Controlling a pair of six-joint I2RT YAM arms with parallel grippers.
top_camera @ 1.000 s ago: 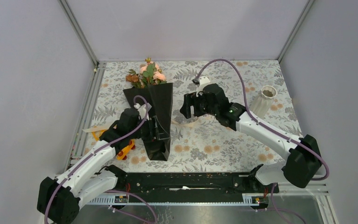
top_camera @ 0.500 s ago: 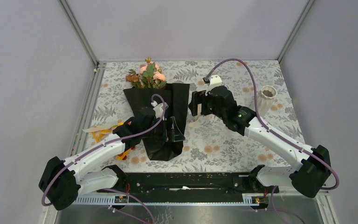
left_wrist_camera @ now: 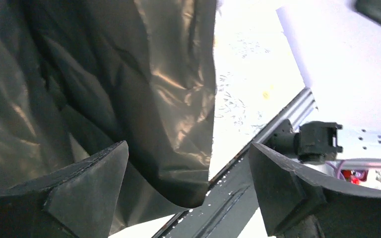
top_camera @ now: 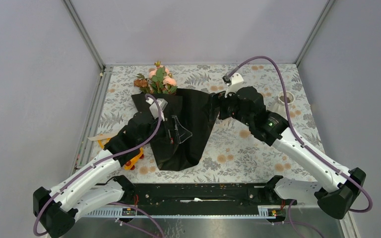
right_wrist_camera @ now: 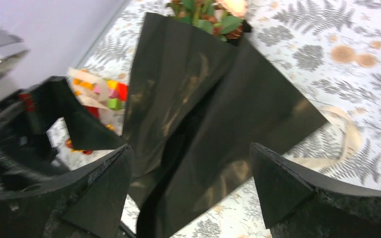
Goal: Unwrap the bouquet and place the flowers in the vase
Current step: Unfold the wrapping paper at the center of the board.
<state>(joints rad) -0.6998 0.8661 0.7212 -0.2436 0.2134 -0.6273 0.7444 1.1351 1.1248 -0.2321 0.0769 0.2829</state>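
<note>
Bouquet (top_camera: 188,141) lies on the table (top_camera: 258,148), its black paper half unfolded into a wide sheet, with the flowers (top_camera: 158,82) poking out at the far end. The left gripper (top_camera: 175,131) hangs over the middle of the sheet, jaws spread wide, pinching nothing. The right gripper (top_camera: 217,106) sits at the sheet's right edge, jaws spread too. The vase (top_camera: 284,99) stands well off to the right, partly behind the right arm. A ribbon (right_wrist_camera: 345,136) lies beside the sheet, a toy car (top_camera: 134,159) at its left.

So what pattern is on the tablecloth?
White tablecloth with grey fern leaves and tan round blossoms; right wrist view shows it best.
</note>
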